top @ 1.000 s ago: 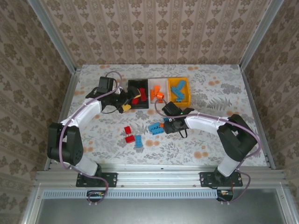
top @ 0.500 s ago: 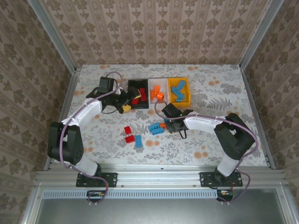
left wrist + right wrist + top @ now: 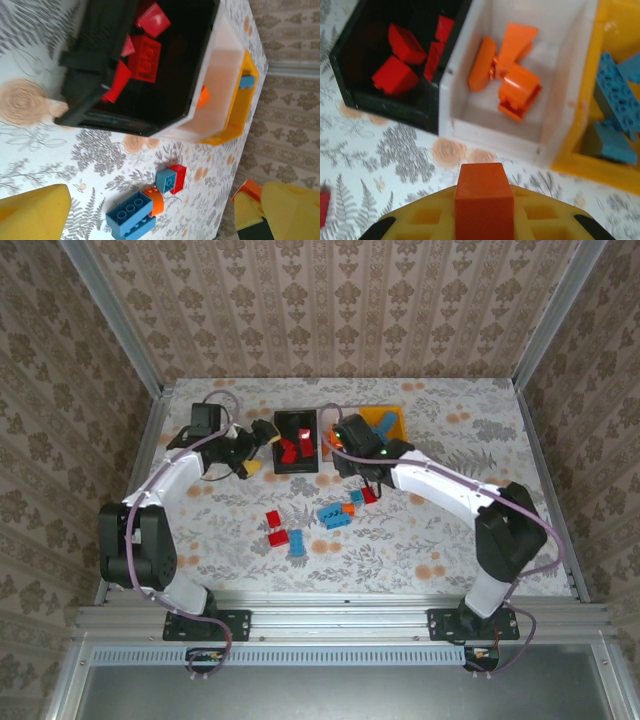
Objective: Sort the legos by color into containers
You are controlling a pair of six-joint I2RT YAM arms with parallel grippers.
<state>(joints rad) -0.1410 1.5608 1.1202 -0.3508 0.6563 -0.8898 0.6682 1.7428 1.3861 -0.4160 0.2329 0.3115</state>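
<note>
sitting in a row toward the table's (image 3: 450, 530) 12 o'clock side, the black bin (image 3: 296, 464), white bin (image 3: 570, 100) and yellow bin (image 3: 385, 416) are touching wall to wall. red bricks (image 3: 400, 65) are lying in the black bin, orange bricks (image 3: 512, 75) in the white bin and blue bricks (image 3: 615, 100) in the yellow bin. loose bricks (image 3: 333, 515) are lying on the table at 6 o'clock from the bins. two red ones and a blue one are forming one cluster. at 3 o'clock from them a blue, an orange, a small blue and a red one are bunching together.

the right gripper (image 3: 338, 442) is hovering at the white bin's near wall, hiding most of that bin in the top view. it is clamping an orange brick (image 3: 484, 197) between its yellow fingers. its arm is reaching in from 4 o'clock with the elbow bent. the left gripper (image 3: 256, 447) is hanging just at 9 o'clock of the black bin, jaws spread wide and holding nothing. its arm is stretching up from 7 o'clock, a cable (image 3: 222, 396) looping over the wrist.
</note>
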